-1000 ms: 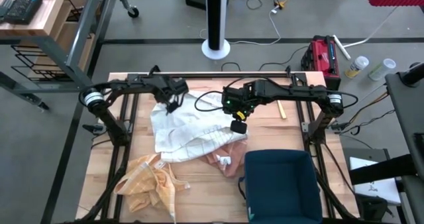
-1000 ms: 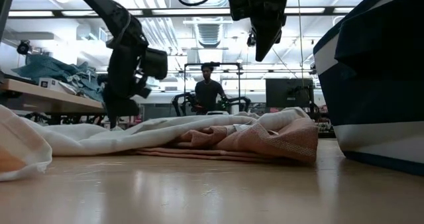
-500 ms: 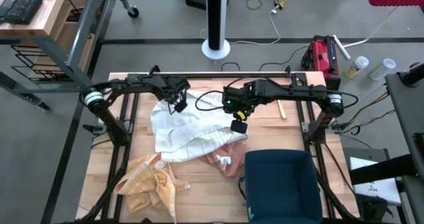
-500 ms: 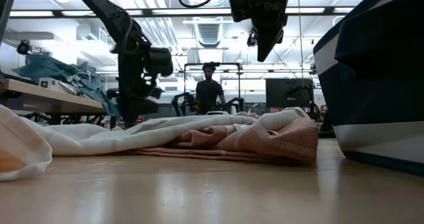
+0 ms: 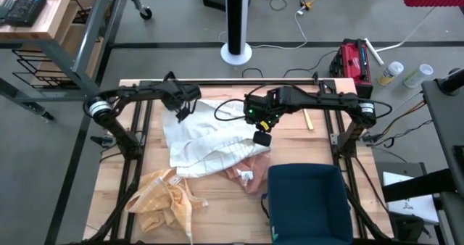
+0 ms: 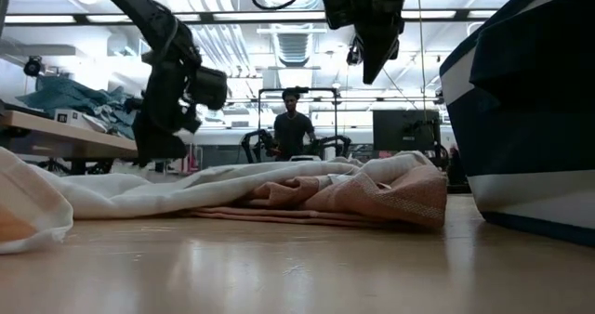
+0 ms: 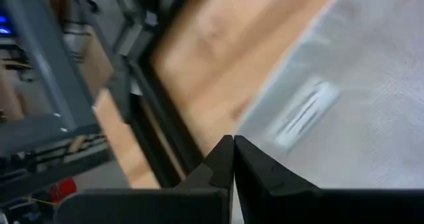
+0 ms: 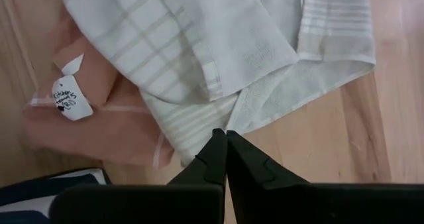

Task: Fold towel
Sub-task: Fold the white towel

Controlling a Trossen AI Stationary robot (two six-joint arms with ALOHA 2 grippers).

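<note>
White towel (image 5: 203, 140), crumpled at the table's centre, overlapping a pink towel (image 5: 243, 171) on its near right. I see my left gripper (image 5: 181, 113) above its far-left corner, fingers pressed together, holding the towel's edge. My right gripper (image 5: 260, 138) hangs over its right edge, likewise closed but empty. Yellow cloth (image 5: 165, 198) near left; navy bin (image 5: 308, 201) near right.

The high view looks down at a slant on the table (image 5: 145, 165) from well above. The low view sits at table-top level, facing across the cloth heap into the room. Each wrist view looks close down past its own shut fingers — the right one (image 8: 222, 144) over the white towel (image 8: 218, 45), lying near 12 o'clock in the high view.
</note>
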